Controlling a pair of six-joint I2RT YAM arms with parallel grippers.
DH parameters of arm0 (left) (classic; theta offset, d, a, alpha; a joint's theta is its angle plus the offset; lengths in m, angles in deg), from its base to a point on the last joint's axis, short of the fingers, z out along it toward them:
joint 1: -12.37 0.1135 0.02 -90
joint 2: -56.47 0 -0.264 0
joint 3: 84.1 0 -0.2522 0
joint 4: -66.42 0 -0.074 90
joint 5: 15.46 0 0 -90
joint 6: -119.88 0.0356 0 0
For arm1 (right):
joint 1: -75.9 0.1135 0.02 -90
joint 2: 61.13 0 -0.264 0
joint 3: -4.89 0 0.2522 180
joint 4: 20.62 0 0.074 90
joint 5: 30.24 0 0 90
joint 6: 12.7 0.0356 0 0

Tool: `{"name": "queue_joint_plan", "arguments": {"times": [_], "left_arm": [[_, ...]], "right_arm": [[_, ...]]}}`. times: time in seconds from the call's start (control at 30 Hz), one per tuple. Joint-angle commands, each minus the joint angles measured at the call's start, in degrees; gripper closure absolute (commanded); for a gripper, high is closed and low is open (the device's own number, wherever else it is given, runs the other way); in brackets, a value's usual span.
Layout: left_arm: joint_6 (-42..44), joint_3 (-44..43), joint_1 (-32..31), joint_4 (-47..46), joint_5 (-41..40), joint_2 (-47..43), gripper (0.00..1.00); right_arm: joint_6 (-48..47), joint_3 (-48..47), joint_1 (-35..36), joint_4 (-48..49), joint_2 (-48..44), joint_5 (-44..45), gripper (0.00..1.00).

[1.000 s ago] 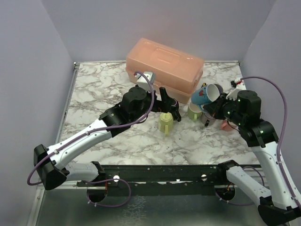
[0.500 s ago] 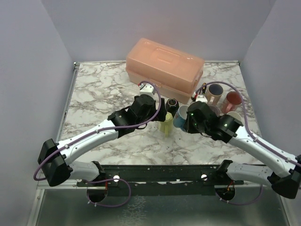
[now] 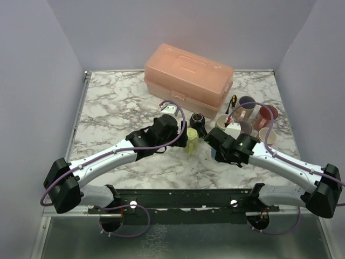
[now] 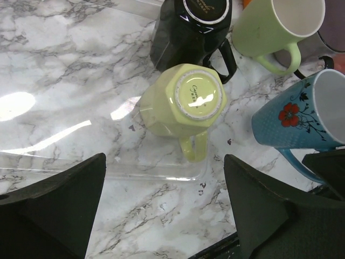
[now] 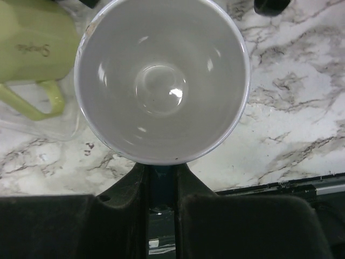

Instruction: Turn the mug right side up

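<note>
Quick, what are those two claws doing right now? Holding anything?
Left gripper: open, holding nothing.
Right gripper: shut on the blue mug by its handle.

**Two white-and-black arms, purple cables everywhere**

Both the left arm (image 3: 102, 161) and right arm (image 3: 291, 164) have glossy white link shells and chunky black joint housings, and both are bolted to a black rail (image 3: 183, 195). A thin purple cable (image 3: 181, 111) loops off each arm above that rail. The left gripper (image 4: 164, 157) has matte black, wedge-shaped fingers (image 4: 54, 205). The little silvery dots on the rail are probably screws, hard to tell.
</note>
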Motion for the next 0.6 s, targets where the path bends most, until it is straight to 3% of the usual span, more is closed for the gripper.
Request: {"name": "queue_joint_plan", "arguments": {"times": [0.0, 0.47, 0.57], "left_arm": [[-1.36, 1.63, 0.18, -1.46, 4.67, 1.38, 0.1], [-2.85, 4.11, 0.07, -7.08, 9.44, 4.78, 0.11], [-2.93, 4.23, 0.04, -7.86, 10.05, 6.04, 0.14]], "right_arm": [[6.53, 2.58, 0.36, 0.99, 1.08, 3.15, 1.0], [7.91, 6.74, 0.26, 10.02, 6.73, 4.41, 0.99], [8.67, 5.45, 0.26, 9.34, 9.46, 4.43, 0.88]]}}
